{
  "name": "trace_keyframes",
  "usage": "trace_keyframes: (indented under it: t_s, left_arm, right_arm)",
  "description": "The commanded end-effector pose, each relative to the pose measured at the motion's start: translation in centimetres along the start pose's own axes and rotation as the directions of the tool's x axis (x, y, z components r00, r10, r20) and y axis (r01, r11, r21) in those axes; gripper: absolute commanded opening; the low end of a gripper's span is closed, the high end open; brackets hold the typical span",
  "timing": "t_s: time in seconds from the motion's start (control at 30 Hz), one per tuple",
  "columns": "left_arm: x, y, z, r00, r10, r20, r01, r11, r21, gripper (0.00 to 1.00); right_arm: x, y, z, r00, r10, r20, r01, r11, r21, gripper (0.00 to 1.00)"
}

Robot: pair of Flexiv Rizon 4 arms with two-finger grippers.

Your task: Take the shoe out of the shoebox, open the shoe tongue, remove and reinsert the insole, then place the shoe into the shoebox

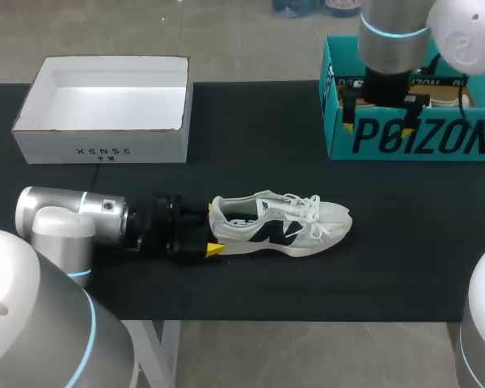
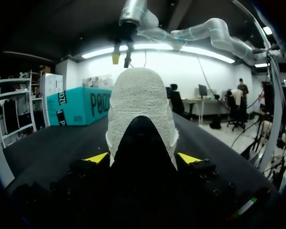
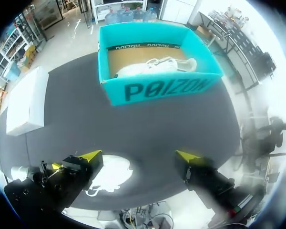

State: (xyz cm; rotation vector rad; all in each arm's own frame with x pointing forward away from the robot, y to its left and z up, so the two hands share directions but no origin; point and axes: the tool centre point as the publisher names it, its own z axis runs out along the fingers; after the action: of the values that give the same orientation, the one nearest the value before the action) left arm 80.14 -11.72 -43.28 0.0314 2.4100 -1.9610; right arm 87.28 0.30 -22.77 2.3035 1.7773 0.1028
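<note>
Black worktop (image 1: 388, 267). White shoe (image 1: 279, 226) with dark side logo out of the box, lying on its sole mid-worktop, toe pointing to the robot's right, laces on top. Left arm coming in low and level from the left side. Left gripper (image 2: 143, 157) at the heel: heel sits between the two yellow tips, both tips pressed against its sides, so clamped on the shoe. Both yellow tips visible in head view, one at each side of the heel.

Teal shoebox (image 1: 412, 137) open at the far right of the worktop, well apart from the shoe. Second white shoe (image 3: 155, 66) lying inside it. Right arm hanging in front of the shoebox's near edge. Right gripper (image 3: 138, 156) pointing down, fingers spread wide, nothing between them.

White box (image 1: 101, 149), open-topped, at the far left of the worktop, nothing visible inside.
</note>
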Motion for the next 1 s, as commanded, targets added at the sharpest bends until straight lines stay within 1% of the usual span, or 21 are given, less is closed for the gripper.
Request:
trace_keyframes:
  t_s: [0.03, 0.13, 0.77, 0.8, 0.83, 0.87, 0.93, 1.0]
  left_arm:
    - [0.0, 0.1, 0.2, 1.000, -0.001, -0.002, 0.001, 1.000, 0.000, 0.00]
    - [0.0, 0.1, 0.2, 1.000, -0.001, -0.002, 0.001, 1.000, 0.000, 0.00]
    - [0.0, 0.1, 0.2, 1.000, -0.001, -0.002, 0.001, 1.000, 0.000, 0.00]
    - [0.0, 0.1, 0.2, 1.000, -0.001, -0.002, 0.001, 1.000, 0.000, 0.00]
    - [0.0, 0.1, 0.2, 1.000, -0.001, -0.002, 0.001, 1.000, 0.000, 0.00]
    - [0.0, 0.1, 0.2, 1.000, -0.001, -0.002, 0.001, 1.000, 0.000, 0.00]
    - [0.0, 0.1, 0.2, 1.000, -0.001, -0.002, 0.001, 1.000, 0.000, 0.00]
    - [0.0, 0.1, 0.2, 1.000, -0.001, -0.002, 0.001, 1.000, 0.000, 0.00]
  right_arm:
    - [2.8, -1.1, 0.3, 0.997, -0.012, 0.079, 0.011, 1.000, 0.010, 1.00]
    - [3.2, -2.3, 0.0, 0.997, -0.017, 0.071, 0.016, 0.999, 0.028, 1.00]
    - [3.2, -2.3, 0.0, 0.997, -0.017, 0.071, 0.016, 0.999, 0.028, 1.00]
    - [3.6, -2.9, 0.0, 0.996, -0.036, 0.087, 0.032, 0.999, 0.044, 1.00]
    - [3.8, -3.2, 0.0, 0.995, -0.045, 0.086, 0.041, 0.998, 0.048, 1.00]
    - [4.1, -3.8, -0.1, 0.996, -0.052, 0.073, 0.048, 0.998, 0.051, 1.00]
    - [4.4, -4.8, -0.3, 0.995, -0.058, 0.080, 0.053, 0.996, 0.066, 1.00]
    - [4.6, -6.0, -0.7, 0.997, -0.066, 0.045, 0.063, 0.995, 0.076, 1.00]
